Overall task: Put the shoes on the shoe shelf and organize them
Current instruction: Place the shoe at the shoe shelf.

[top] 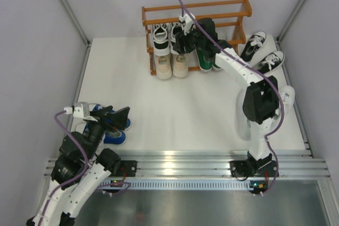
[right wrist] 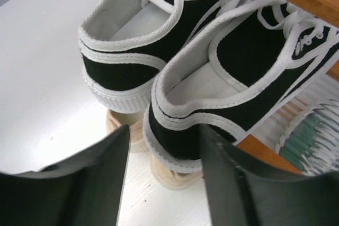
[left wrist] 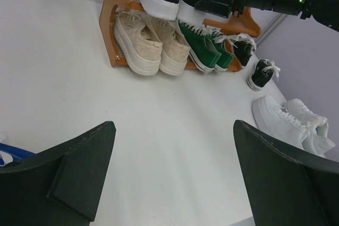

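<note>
right claw (right wrist: 164,146) parted behind black white-soled sneakers (right wrist: 249,51) on orange-brown wooden shoe rack (top: 196,8); left claw (left wrist: 174,130) spread, far from rack.

Right end effector (top: 183,39) meets the black pair (top: 160,34) on the shoe shelf (top: 196,7).

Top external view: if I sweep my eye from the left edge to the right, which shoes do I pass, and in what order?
blue shoes → beige pair → green pair → white pair and loose black pair. The black pair on the shelf sits above the beige pair, so it is left out.
</note>
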Robot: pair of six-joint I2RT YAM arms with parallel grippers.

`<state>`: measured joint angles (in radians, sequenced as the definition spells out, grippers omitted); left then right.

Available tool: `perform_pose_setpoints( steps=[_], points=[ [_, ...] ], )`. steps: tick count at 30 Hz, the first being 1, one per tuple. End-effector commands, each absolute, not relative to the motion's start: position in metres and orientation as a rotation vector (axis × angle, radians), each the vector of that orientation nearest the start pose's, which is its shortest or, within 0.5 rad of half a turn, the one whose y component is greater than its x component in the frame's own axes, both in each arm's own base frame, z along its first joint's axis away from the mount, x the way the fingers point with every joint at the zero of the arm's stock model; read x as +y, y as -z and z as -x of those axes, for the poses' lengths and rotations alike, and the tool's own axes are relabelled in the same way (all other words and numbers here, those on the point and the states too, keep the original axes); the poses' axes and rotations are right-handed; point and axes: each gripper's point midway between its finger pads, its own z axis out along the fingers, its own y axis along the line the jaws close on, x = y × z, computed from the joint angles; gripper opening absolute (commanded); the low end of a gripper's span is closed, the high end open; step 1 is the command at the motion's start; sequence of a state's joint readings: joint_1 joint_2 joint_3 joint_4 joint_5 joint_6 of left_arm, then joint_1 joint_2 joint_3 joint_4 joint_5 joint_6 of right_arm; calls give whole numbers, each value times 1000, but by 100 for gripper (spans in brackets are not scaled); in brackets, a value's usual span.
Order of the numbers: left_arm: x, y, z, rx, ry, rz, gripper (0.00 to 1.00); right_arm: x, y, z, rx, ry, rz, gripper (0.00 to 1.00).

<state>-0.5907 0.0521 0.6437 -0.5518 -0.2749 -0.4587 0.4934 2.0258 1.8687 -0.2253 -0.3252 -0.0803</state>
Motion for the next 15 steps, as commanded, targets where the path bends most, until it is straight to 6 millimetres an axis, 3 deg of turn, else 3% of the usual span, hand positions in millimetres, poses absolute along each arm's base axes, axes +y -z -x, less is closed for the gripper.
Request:
perform_pose_setpoints(
  steps=[1,3,5,6,7,11,15],
  points=[
    [-75,-284,-165,1579,642,160,98,334,-287,-489,1717,-589,798,59],
    [-76,-280,-168,1600,654,198,97,326,-296,-482,1695,-568,812,74],
    [-77,-272,-175,1641,650,258,96,314,-309,-469,1663,-528,840,81],
    [-77,-267,-177,1667,641,277,96,305,-329,-460,1615,-500,853,86],
    [-80,-259,-183,1710,636,316,96,298,-320,-455,1639,-479,867,89],
    [-87,-229,-195,1837,596,412,95,273,-324,-426,1616,-386,968,99],
    [-88,-200,-208,1927,530,540,92,246,-306,-375,1568,-314,1146,99]
  ],
)
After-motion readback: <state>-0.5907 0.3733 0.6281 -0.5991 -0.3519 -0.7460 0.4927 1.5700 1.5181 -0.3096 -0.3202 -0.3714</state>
